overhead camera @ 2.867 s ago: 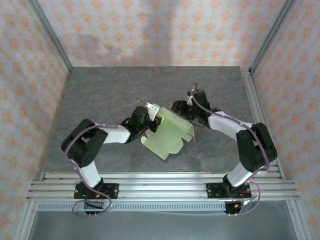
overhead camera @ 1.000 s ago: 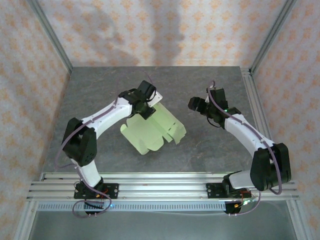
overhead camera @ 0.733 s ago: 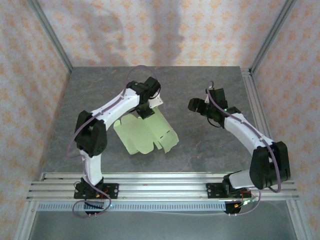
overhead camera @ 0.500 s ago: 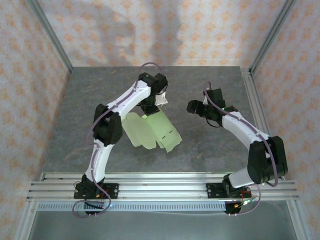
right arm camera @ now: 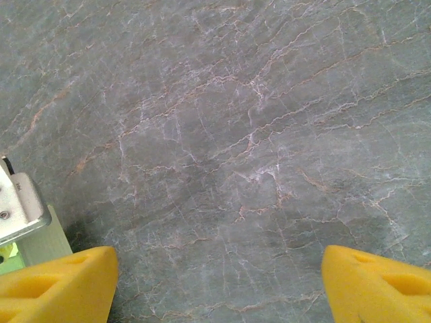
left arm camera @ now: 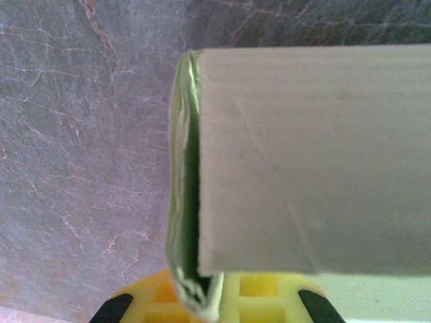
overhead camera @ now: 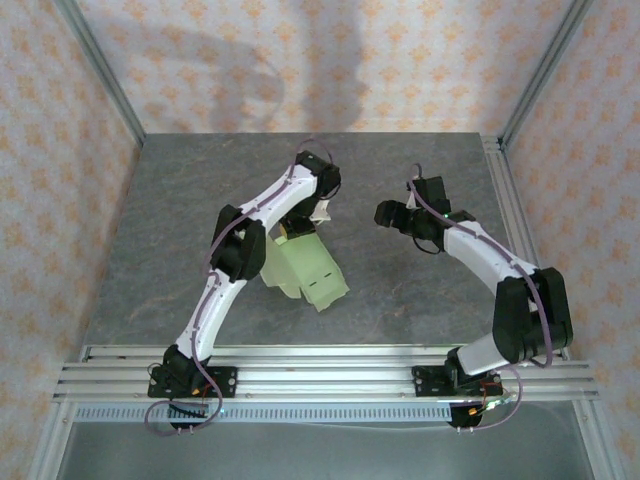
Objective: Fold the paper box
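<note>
Top external: left claw (overhead camera: 297,228) pinches paper box (overhead camera: 312,272) edge, likely to fold a panel; right claw (overhead camera: 384,212) gapes empty beside it.

Matt paper box (overhead camera: 306,268); smooth veined table (overhead camera: 180,215).

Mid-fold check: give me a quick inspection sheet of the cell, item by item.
Surface: grey marbled table, no damage seen.
Job's things: paper box, pale green card, partly folded, pinched at its far edge.
Clutter: nothing seen.
Grippers: left gripper, jaws shut on the paper box; right gripper, jaws open, holding nothing, over bare table.
Cables: lilac cables looped at the bases, away from the card.
Surroundings: patterned walls; aluminium rails at the near edge.
</note>
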{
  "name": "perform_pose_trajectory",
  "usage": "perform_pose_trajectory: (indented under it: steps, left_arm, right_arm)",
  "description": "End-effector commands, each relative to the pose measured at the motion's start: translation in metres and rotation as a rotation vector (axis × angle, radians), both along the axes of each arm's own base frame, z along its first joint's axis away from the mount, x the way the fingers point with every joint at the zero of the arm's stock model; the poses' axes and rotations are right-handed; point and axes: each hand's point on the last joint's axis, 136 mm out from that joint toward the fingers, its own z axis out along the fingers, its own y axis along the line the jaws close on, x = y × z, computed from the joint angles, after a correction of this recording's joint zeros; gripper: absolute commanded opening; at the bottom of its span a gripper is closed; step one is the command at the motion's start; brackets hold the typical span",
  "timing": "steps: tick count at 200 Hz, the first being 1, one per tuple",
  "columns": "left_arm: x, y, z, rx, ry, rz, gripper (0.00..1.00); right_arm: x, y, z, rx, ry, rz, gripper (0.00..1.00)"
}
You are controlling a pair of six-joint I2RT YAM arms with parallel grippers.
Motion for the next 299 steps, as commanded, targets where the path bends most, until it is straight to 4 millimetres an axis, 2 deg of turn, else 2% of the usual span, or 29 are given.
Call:
perform_pose_trajectory:
  steps: [1,39,44,55,63,110,147,154,158,170,190,220,239,254,258,260,263,278,299]
  left_arm:
    - [-0.008,0.012,0.012,0.102,0.018,-0.028,0.11]
    - [-0.003,0.004,0.014,0.080,-0.010,-0.030,0.16]
    - [-0.003,0.003,0.014,0.080,-0.013,-0.031,0.26]
    - [-0.002,0.001,0.016,0.076,-0.020,-0.033,0.28]
    - [-0.002,0.000,0.017,0.070,-0.023,-0.033,0.34]
    - [0.003,-0.001,0.021,0.075,-0.056,-0.040,0.35]
    - [0.011,-0.010,0.036,0.022,-0.126,-0.034,0.36]
    - [0.015,-0.015,0.042,-0.013,-0.157,-0.028,0.37]
    - [0.017,-0.018,0.047,-0.035,-0.180,-0.025,0.45]
    - [0.026,-0.029,0.062,-0.100,-0.257,-0.020,0.59]
    - [0.047,-0.046,0.095,-0.205,-0.436,0.005,0.76]
    - [0.074,-0.060,0.166,-0.389,-0.732,0.122,0.83]
    - [0.076,-0.063,0.211,-0.536,-0.881,0.207,0.93]
    - [0.073,-0.054,0.232,-0.603,-0.942,0.306,1.00]
    - [0.075,-0.049,0.230,-0.603,-0.951,0.344,1.00]
    - [0.072,-0.044,0.240,-0.617,-0.972,0.366,1.00]
    - [0.070,-0.038,0.245,-0.621,-0.988,0.394,1.00]
    - [0.059,-0.012,0.250,-0.627,-1.015,0.541,1.00]
    - [0.033,0.030,0.253,-0.672,-1.063,0.757,1.00]
  right_arm:
    - [0.009,0.000,0.014,-0.004,-0.030,0.016,0.79]
    - [0.010,0.001,0.017,-0.006,-0.034,0.023,0.79]
    - [0.010,0.000,0.017,-0.005,-0.033,0.021,0.79]
    - [0.010,0.001,0.018,-0.003,-0.034,0.025,0.79]
    - [0.010,0.001,0.018,-0.003,-0.034,0.026,0.79]
    - [0.011,0.002,0.019,0.000,-0.037,0.028,0.79]
    - [0.010,0.005,0.018,0.014,-0.039,0.039,0.79]
    - [0.010,0.005,0.017,0.014,-0.037,0.042,0.79]
    - [0.010,0.006,0.016,0.013,-0.036,0.044,0.79]
    - [0.011,0.007,0.015,0.015,-0.034,0.049,0.79]
    - [0.012,0.013,0.013,0.032,-0.037,0.089,0.79]
    - [0.013,0.030,0.012,0.071,-0.070,0.196,0.77]
    - [0.014,0.042,0.013,0.054,-0.123,0.296,0.77]
    - [0.012,0.053,0.016,0.010,-0.173,0.407,0.77]
    - [0.011,0.056,0.018,-0.006,-0.193,0.441,0.77]
    - [0.011,0.058,0.019,-0.015,-0.202,0.458,0.77]
    - [0.010,0.061,0.019,-0.029,-0.214,0.485,0.77]
    - [0.006,0.074,0.022,-0.108,-0.287,0.633,0.77]
    - [-0.003,0.097,0.024,-0.213,-0.397,0.847,0.78]
